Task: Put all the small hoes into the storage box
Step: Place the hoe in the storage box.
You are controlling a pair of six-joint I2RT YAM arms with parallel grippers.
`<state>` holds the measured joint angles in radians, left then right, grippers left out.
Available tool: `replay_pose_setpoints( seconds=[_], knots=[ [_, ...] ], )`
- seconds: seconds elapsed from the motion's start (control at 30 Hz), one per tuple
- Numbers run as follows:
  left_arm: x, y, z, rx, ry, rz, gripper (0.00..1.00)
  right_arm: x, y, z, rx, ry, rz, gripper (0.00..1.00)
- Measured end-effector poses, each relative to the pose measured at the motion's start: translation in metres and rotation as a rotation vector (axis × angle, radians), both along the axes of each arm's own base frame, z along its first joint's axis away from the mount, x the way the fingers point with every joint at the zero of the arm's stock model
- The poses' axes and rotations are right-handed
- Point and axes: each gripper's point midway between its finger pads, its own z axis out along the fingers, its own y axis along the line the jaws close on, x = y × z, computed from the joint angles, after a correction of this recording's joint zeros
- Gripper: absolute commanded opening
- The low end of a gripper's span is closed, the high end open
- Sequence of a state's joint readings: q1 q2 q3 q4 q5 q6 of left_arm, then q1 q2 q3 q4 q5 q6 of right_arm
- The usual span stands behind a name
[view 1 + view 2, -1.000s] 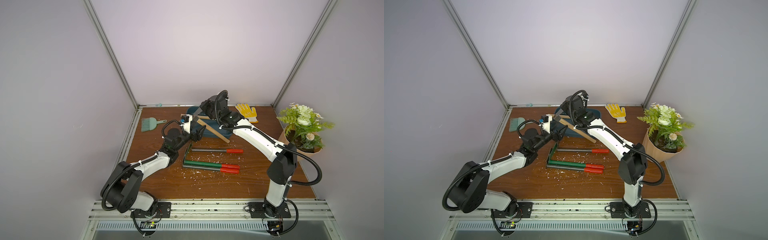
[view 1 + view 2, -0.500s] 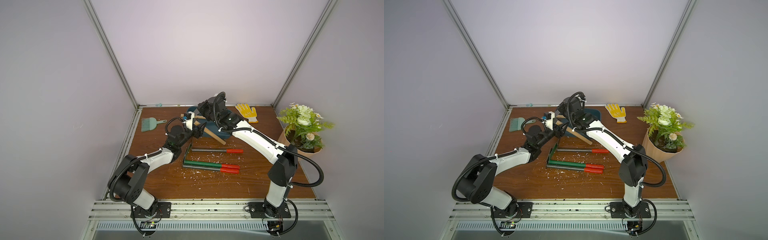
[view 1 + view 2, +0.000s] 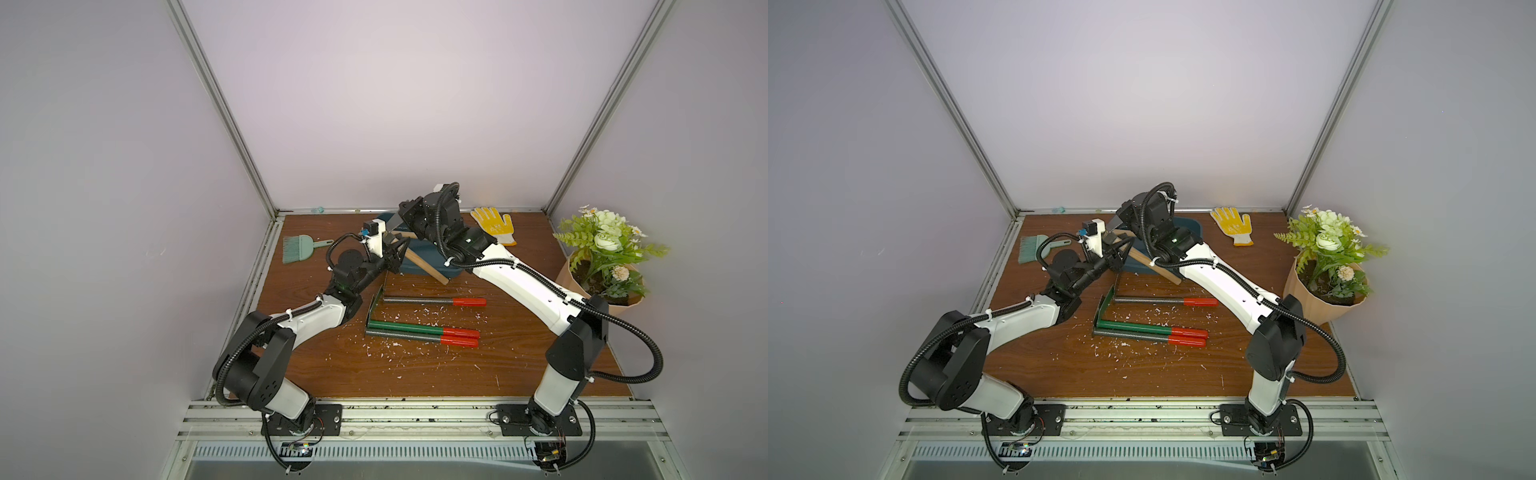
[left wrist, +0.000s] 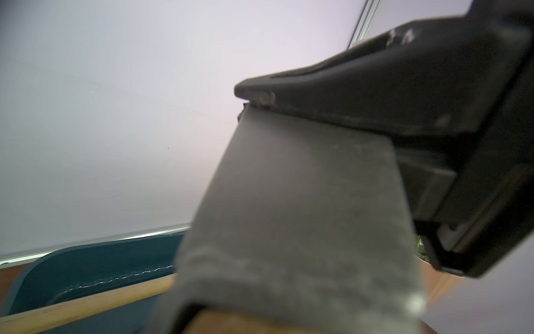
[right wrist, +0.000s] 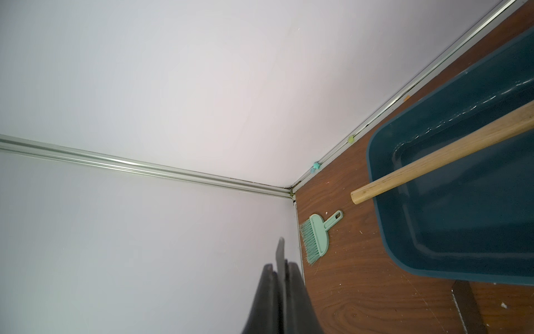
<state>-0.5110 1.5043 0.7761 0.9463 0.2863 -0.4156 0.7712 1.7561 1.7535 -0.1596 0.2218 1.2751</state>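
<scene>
The small hoe has a grey metal blade (image 4: pixel 303 202) and a pale wooden handle (image 3: pixel 426 266). It hangs tilted over the left end of the storage box (image 3: pixel 409 270), a dark teal tray at the back of the table. The handle slants across the box in both top views (image 3: pixel 1163 272). My right gripper (image 5: pixel 281 267) is shut on the blade's thin upper edge, high above the box (image 3: pixel 401 216). My left gripper (image 3: pixel 397 253) is closed round the hoe's neck, just below the blade. Its own fingers do not show in the left wrist view, where the blade fills the frame.
A mint hand brush (image 3: pixel 299 248) lies at the back left. A yellow glove (image 3: pixel 494 224) lies at the back right, and a potted plant (image 3: pixel 602 262) stands by the right wall. Long tools with red grips (image 3: pixel 424 332) lie mid-table among white flakes.
My left gripper has reached forward to the hoe's neck and its fingers have closed in. The right arm has raised the hoe a little over the box, still gripping the blade.
</scene>
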Motion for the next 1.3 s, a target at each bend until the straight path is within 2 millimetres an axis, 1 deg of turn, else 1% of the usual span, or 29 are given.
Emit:
replay_pose_setpoints(
  seconds=[0.07, 0.1, 0.17, 0.23, 0.3, 0.37, 0.43, 0.53, 0.6, 0.7, 0.8, 0.87, 0.9, 0.93, 1.0, 1.13, 1.17, 1.23, 1.3],
  knots=[
    [-0.002, 0.001, 0.002, 0.008, -0.001, 0.001, 0.0, -0.002, -0.004, 0.003, 0.001, -0.005, -0.007, 0.23],
    [-0.002, 0.001, 0.003, 0.024, -0.007, 0.006, 0.0, -0.002, -0.009, 0.004, -0.02, -0.014, -0.024, 0.31],
    [-0.002, 0.002, 0.003, 0.06, -0.005, 0.015, 0.0, -0.001, -0.02, 0.007, -0.042, -0.024, -0.056, 0.38],
    [-0.001, 0.002, 0.001, 0.088, 0.009, 0.016, 0.0, 0.001, -0.037, 0.008, -0.067, -0.04, -0.092, 0.41],
    [0.001, 0.004, 0.004, 0.106, 0.023, 0.02, 0.0, -0.002, -0.064, 0.001, -0.101, -0.043, -0.139, 0.44],
    [0.001, 0.004, 0.006, 0.121, 0.038, 0.006, 0.0, -0.005, -0.087, -0.004, -0.12, -0.054, -0.171, 0.44],
    [0.004, 0.009, 0.006, 0.129, 0.067, 0.003, 0.0, -0.009, -0.108, -0.01, -0.166, -0.063, -0.19, 0.43],
    [0.015, 0.021, 0.009, 0.145, 0.13, 0.011, 0.0, -0.007, -0.128, -0.009, -0.288, -0.112, -0.186, 0.41],
    [0.02, 0.029, 0.013, 0.157, 0.172, 0.009, 0.0, -0.006, -0.135, -0.002, -0.409, -0.159, -0.165, 0.38],
    [0.027, 0.036, 0.027, 0.169, 0.226, -0.021, 0.0, -0.009, -0.132, 0.019, -0.598, -0.267, -0.078, 0.35],
    [0.032, 0.036, 0.044, 0.192, 0.265, -0.067, 0.0, -0.017, -0.123, 0.044, -0.776, -0.409, 0.028, 0.34],
    [0.031, 0.032, 0.05, 0.215, 0.291, -0.102, 0.0, -0.022, -0.116, 0.053, -0.901, -0.497, 0.101, 0.34],
    [0.029, 0.03, 0.05, 0.227, 0.305, -0.12, 0.0, -0.024, -0.112, 0.054, -0.956, -0.53, 0.132, 0.34],
    [0.027, 0.028, 0.048, 0.242, 0.323, -0.14, 0.0, -0.026, -0.108, 0.053, -1.02, -0.562, 0.167, 0.35],
    [0.021, 0.026, 0.04, 0.273, 0.368, -0.175, 0.0, -0.029, -0.097, 0.043, -1.148, -0.605, 0.233, 0.35],
    [0.009, 0.02, 0.01, 0.34, 0.478, -0.267, 0.0, -0.033, -0.073, 0.011, -1.403, -0.654, 0.355, 0.35],
    [0.007, 0.019, 0.002, 0.355, 0.501, -0.289, 0.0, -0.033, -0.069, 0.005, -1.447, -0.661, 0.376, 0.35],
    [0.006, 0.019, -0.006, 0.376, 0.511, -0.308, 0.0, -0.033, -0.064, -0.004, -1.521, -0.676, 0.413, 0.35],
    [0.002, 0.02, -0.011, 0.391, 0.529, -0.321, 0.0, -0.032, -0.064, -0.005, -1.562, -0.693, 0.429, 0.35]
  ],
)
